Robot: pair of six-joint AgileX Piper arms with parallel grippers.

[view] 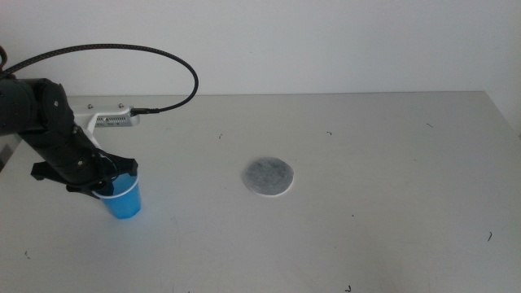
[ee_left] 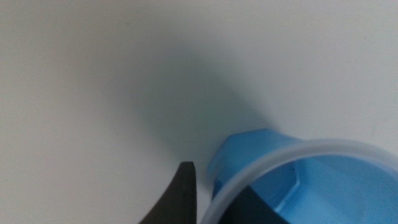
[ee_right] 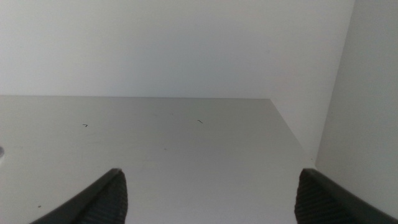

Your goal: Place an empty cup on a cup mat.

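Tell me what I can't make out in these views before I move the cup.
- Left tool: middle view, the arm hides its grip on the cup; left wrist view shows one jaw outside the rim, one inside.
- Cup base: cut off in the wrist view.
- Cup mat: absent from the left wrist view, all but an edge cut off in the right.
- Right tool: outside middle view, open.

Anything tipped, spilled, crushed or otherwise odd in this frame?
Nothing stands out. The cup stands upright on the table with the left gripper at its rim, one jaw inside, undented. The cup mat lies flat and bare. The right gripper waits, open.
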